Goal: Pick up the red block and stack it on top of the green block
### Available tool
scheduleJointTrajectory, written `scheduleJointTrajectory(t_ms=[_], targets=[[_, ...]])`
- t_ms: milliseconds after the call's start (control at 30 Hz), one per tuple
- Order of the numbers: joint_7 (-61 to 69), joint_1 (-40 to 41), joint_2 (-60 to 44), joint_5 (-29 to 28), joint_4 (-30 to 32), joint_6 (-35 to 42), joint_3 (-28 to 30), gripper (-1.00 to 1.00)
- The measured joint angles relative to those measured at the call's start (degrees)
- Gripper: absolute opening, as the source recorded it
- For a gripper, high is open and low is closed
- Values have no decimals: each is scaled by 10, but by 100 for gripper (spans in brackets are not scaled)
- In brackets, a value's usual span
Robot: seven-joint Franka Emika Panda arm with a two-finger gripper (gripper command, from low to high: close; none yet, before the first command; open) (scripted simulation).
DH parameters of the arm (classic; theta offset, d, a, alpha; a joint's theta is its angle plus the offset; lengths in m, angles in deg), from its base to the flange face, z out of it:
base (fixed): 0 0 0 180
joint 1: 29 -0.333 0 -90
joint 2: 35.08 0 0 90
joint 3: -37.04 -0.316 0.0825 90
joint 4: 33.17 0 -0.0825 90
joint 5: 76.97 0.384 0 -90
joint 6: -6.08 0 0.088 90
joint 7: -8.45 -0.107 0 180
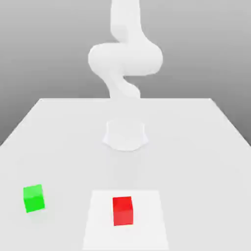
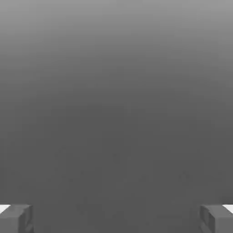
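Observation:
The red block (image 1: 122,211) sits on a paler square patch (image 1: 98,220) of the table near the front edge, in the exterior view. The green block (image 1: 33,198) rests on the table toward the exterior view's left, about level with the red one and well apart from it. My white arm (image 1: 125,59) rises from its round base (image 1: 125,135) at the table's middle and bends upward, far from both blocks. In the hand view my gripper (image 2: 116,220) is open, its two grey fingertips (image 2: 16,218) standing wide apart with nothing between them, against a plain grey backdrop.
The white table (image 1: 196,147) stretches wide around the arm's base. Its far edge runs behind the base and its side edges slant outward toward the front.

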Motion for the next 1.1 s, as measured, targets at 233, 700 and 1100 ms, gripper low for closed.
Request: scheduleJointTrajectory(t_ms=[233, 700, 1100], targets=[[22, -6, -150, 0, 72, -82, 9, 0], [68, -9, -441, 5, 204, -243, 18, 0], [77, -1, -568, 15, 191, -349, 7, -100]])
